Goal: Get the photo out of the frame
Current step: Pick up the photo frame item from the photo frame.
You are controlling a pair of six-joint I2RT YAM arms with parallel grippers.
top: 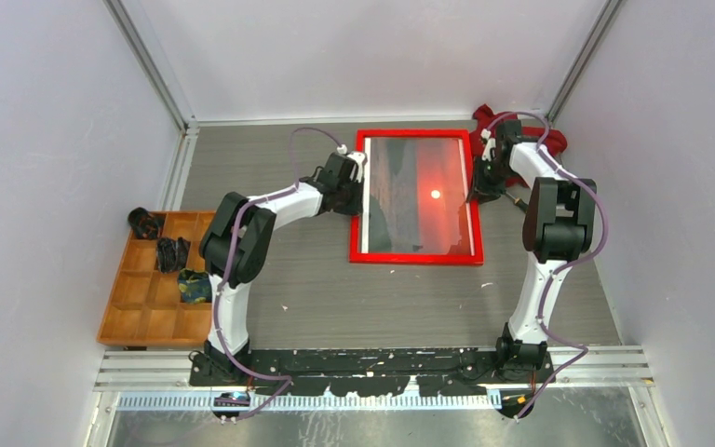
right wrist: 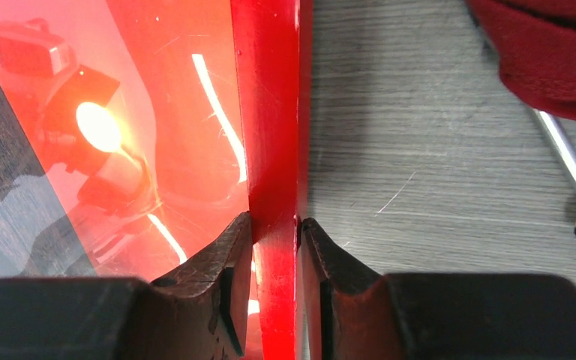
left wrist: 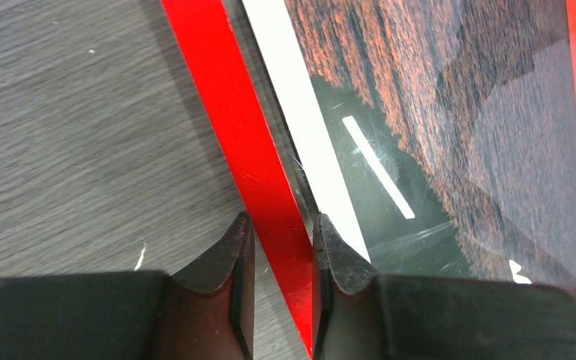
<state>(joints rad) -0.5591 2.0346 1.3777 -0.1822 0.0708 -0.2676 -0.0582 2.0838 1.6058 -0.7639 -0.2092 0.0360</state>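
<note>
The red frame (top: 416,258) lies flat in the middle of the table with the sunset photo (top: 419,191) inside it, bright sun near the centre and a white strip along the left edge. My left gripper (top: 359,182) is at the frame's left rail. In the left wrist view (left wrist: 279,221) its fingertips touch both sides of the red rail (left wrist: 225,90), beside the photo's white strip (left wrist: 292,97). My right gripper (top: 474,189) is at the right rail. In the right wrist view (right wrist: 276,221) its jaws pinch the rail (right wrist: 266,90), next to the glossy photo (right wrist: 157,90).
A wooden compartment tray (top: 154,321) with dark items stands at the left. A dark red cloth (top: 525,133) lies at the back right, also in the right wrist view (right wrist: 547,52), with a metal-shafted tool (right wrist: 570,176) beside it. Walls close in on three sides.
</note>
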